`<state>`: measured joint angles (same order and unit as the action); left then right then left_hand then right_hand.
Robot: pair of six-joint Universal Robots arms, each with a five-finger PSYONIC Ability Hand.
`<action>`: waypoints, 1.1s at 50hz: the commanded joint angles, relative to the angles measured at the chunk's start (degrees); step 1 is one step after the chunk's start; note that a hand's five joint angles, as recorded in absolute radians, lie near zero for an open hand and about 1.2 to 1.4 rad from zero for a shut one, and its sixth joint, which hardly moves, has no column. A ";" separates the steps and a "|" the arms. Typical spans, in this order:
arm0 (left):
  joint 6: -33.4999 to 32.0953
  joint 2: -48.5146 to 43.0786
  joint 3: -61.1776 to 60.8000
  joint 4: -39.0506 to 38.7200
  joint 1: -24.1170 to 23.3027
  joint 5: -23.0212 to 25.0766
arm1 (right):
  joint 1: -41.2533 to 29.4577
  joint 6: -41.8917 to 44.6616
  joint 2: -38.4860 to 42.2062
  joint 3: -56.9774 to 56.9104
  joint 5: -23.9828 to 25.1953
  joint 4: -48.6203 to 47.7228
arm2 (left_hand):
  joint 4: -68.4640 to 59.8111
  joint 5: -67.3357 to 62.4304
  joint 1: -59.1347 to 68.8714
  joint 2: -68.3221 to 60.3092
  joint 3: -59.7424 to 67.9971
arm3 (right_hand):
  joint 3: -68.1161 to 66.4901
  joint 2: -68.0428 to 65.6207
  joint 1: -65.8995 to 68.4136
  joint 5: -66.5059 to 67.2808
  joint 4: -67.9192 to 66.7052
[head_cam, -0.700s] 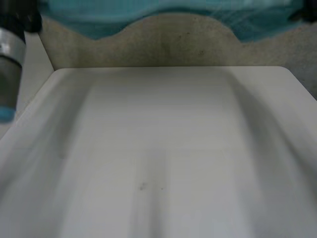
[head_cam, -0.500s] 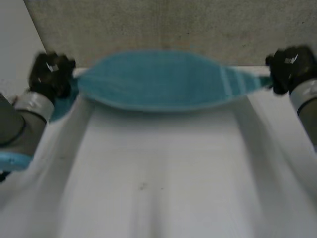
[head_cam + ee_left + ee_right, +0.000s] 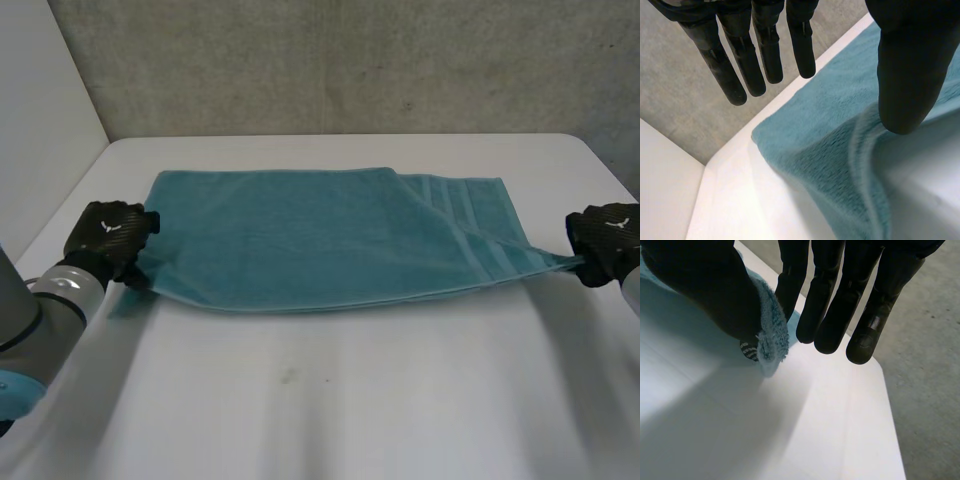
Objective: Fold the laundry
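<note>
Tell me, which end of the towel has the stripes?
The end at the right hand: pale stripes cross the towel there. The end by the left hand is plain teal.

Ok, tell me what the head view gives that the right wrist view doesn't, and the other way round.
Head view adds: the whole towel spread on the table, striped end towards the right hand, and the left hand at its other end. Right wrist view adds: the towel's corner bunched at the thumb, the straight fingers apart from it. Shared: the right hand, that corner, the white table.
</note>
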<state>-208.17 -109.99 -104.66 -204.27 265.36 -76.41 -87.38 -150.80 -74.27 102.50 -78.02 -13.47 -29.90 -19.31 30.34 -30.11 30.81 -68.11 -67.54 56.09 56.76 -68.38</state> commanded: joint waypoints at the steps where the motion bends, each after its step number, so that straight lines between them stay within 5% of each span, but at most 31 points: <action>1: 0.14 1.27 -1.16 4.75 5.42 4.60 | 2.65 -0.46 0.79 -0.02 0.23 -2.78 | -1.68 -2.26 1.24 -1.47 0.77 | -11.89 -12.46 23.91 13.24 -11.62; 10: 0.14 0.74 -2.74 6.68 13.42 13.81 | 2.66 -0.46 0.88 0.42 0.24 -3.49 | -3.36 -3.94 2.92 -3.15 2.45 | -11.89 -12.46 23.91 13.24 -11.62; 17: 0.22 0.65 -3.80 11.35 14.31 18.31 | 2.48 -0.46 1.76 0.60 0.32 -3.49 | -3.19 -3.78 2.75 -2.98 2.28 | -11.89 -12.46 23.91 13.24 -11.62; 55: 0.22 -6.38 -2.13 2.91 6.66 17.61 | 2.39 -0.02 3.08 1.65 0.32 -3.41 | -21.86 -22.44 21.42 -21.65 20.95 | -11.89 -12.46 23.91 13.24 -11.62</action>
<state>-207.80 -114.86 -108.06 -201.00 273.27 -58.62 -84.98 -150.86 -71.18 103.96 -77.76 -16.87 -43.96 -33.45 44.12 -43.88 43.93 -68.11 -67.54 56.09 56.76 -68.38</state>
